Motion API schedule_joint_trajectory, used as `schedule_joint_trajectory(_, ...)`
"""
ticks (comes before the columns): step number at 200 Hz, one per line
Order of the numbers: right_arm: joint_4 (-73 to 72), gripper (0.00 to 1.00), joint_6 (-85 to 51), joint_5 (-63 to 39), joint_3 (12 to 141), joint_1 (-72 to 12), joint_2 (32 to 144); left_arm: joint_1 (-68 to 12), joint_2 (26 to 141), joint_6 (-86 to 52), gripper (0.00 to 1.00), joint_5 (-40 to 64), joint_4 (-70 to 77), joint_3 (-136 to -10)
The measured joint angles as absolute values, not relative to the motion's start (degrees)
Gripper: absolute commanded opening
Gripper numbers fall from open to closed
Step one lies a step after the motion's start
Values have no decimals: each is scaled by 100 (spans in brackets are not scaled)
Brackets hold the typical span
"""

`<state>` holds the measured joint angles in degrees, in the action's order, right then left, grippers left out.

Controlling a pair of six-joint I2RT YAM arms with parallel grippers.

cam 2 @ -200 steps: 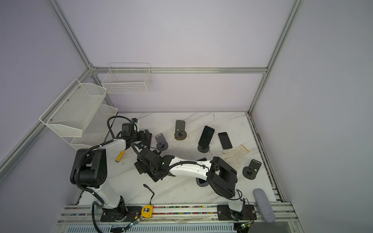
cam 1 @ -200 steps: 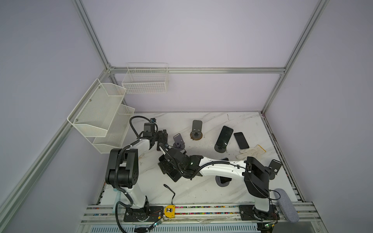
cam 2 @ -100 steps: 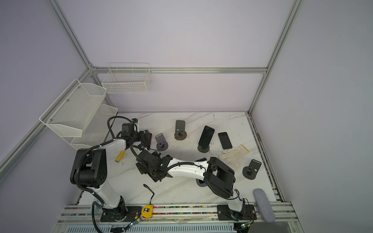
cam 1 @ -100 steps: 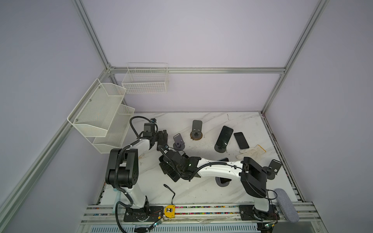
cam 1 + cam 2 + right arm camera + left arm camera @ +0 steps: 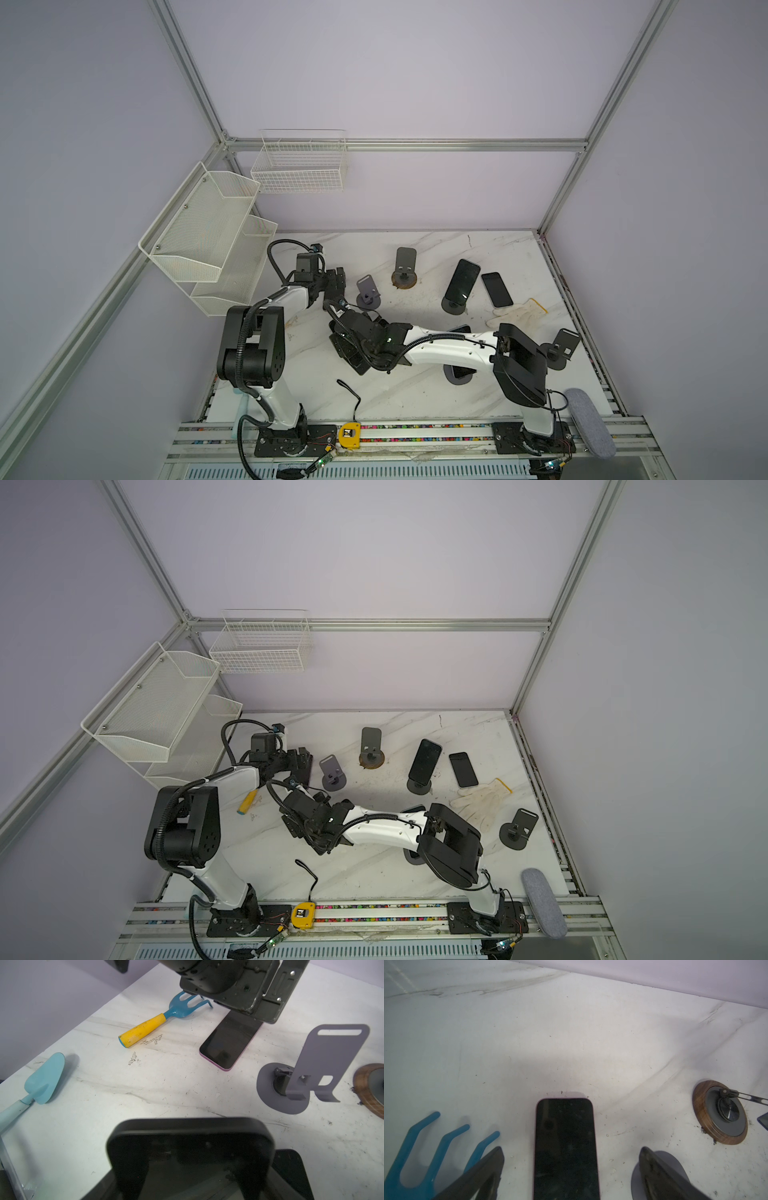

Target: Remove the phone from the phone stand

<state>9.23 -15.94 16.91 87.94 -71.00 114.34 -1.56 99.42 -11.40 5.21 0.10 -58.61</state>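
Five phone stands are counted: the wood-ringed stand, a grey stand just beside it, and three other stands well apart from it. Five phones are plainly seen: one pink-edged phone, two black phones, one half-hidden phone, one phone in the right gripper; a black slab may be a sixth. Two garden tools are counted, a fork and a trowel. One glove, one tape measure, one grey pad, one wire basket and one two-tier mesh rack are seen.
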Motion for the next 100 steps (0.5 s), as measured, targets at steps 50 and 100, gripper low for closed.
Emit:
schedule_joint_trajectory(50, 1041, 65, -1527, 1579, 8934, -7100, 11432, -156, 9942, -1138, 100, 563, 8, -5861)
schedule_joint_trajectory(100, 1146, 65, -1339, 1525, 8962, -7100, 11074, -156, 9942, -1140, 100, 574, -12, -5861)
